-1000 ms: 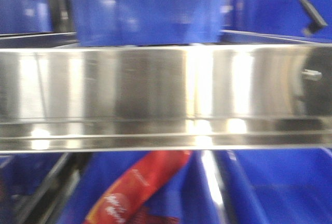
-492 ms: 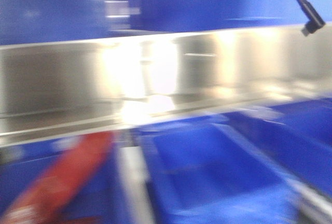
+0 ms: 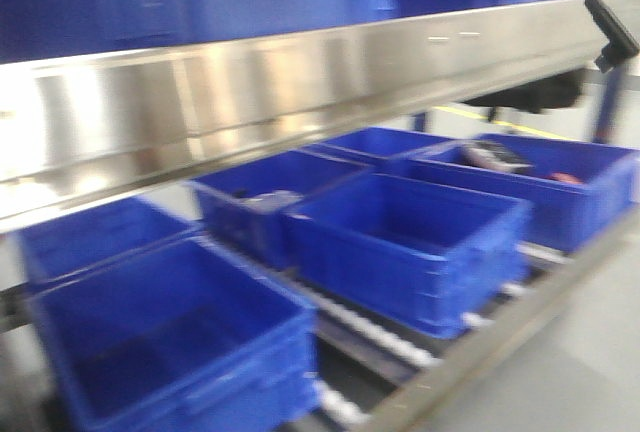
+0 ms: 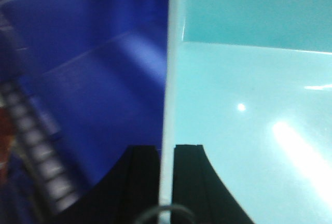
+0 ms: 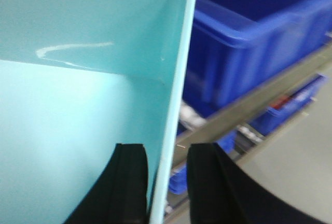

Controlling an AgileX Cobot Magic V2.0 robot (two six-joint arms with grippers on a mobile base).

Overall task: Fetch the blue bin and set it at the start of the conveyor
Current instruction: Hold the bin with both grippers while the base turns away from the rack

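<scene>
**Left claw** [image 4: 166,149]: pressed together on a side wall of the bin [image 4: 249,110]. One finger [image 4: 141,182] is set against the outer face and the other against the inner face. No gap is seen on either side. The rim is seen running straight ahead from between the fingers. The bin's pale interior lies to the right of the claw. A dark blue crate [image 4: 88,79] lies to its left, just beside the wall. Contact between crate and bin cannot be determined.

**Right claw** [image 5: 166,147]: another wall of the bin is straddled. The inner finger [image 5: 129,182] is set against the inside face. A sliver of background is seen between the wall and the outer finger, so it cannot be told whether the wall is pinched. The bin's rounded corner is seen ahead of the claw, and its interior to the left. To the right of the claw and beyond it, a second crate [image 5: 249,42] is seated above a steel shelf edge [image 5: 249,110]. A lower crate [image 5: 293,102] is seen beneath that edge. Grey floor [image 5: 295,177] is seen at the claw's near right.

**Front view:** a bright rail [image 3: 250,102] is seen crossing the frame. Open crates [image 3: 400,242] are ranged on rollers [image 3: 370,330] below it. Small items are held in some, too blurred to be named. A black cable [image 3: 597,7] hangs at the upper right.
</scene>
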